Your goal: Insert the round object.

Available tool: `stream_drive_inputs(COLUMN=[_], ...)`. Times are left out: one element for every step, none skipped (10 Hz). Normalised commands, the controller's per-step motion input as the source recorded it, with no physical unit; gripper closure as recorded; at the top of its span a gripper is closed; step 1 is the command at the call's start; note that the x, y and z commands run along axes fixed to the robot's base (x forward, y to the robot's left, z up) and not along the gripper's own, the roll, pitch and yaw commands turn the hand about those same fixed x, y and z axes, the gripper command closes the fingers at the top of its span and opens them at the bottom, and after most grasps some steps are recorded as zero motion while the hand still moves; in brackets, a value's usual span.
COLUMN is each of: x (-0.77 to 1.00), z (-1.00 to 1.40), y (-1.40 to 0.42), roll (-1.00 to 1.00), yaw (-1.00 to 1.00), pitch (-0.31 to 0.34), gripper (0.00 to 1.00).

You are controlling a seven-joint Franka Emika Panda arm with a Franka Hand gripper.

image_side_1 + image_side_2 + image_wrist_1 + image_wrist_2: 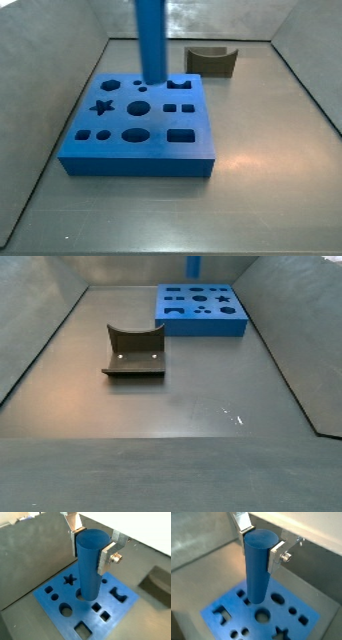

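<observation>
The two-finger gripper (91, 548) holds the tall, smooth blue cylinder (91, 564) near its top between its flat silver fingers (107, 558), and in both wrist views the peg stands upright with its lower end in the air above the flat blue block with shaped holes (63, 617). In a side view the cylinder (151, 40) overlaps the block (140, 137) at its far edge without touching it, while the small dark grey block with a curved notch (210, 61) stands apart behind it. To do this step well, I think the arm should keep the peg vertical, go straight down slowly, and release only when the peg sits fully in the hole.
</observation>
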Motion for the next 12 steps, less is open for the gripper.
stream_drive_inputs(x=[-0.68, -0.23, -0.04, -0.03, 0.00, 0.11, 0.16, 0.05, 0.00, 0.00, 0.00, 0.00], z=[-0.86, -0.66, -0.44, -0.34, -0.33, -0.36, -0.39, -0.45, -0.50, -0.45, -0.37, -0.26], y=[0.00, 0.00, 0.01, 0.02, 0.20, 0.22, 0.32, 0.24, 0.10, 0.00, -0.17, -0.26], roll=[-0.07, -0.12, 0.00, 0.00, 0.00, 0.00, 0.00, 0.00, 0.00, -0.02, -0.08, -0.02], yaw=[0.00, 0.00, 0.00, 0.00, 0.03, 0.11, 0.15, 0.10, 0.07, 0.07, 0.12, 0.09], pitch=[-0.113, -0.053, 0.000, 0.000, 0.000, 0.000, 0.000, 0.000, -0.009, -0.004, -0.019, 0.000], gripper=[1.00, 1.00, 1.00, 1.00, 1.00, 1.00, 1.00, 1.00, 1.00, 1.00, 1.00, 1.00])
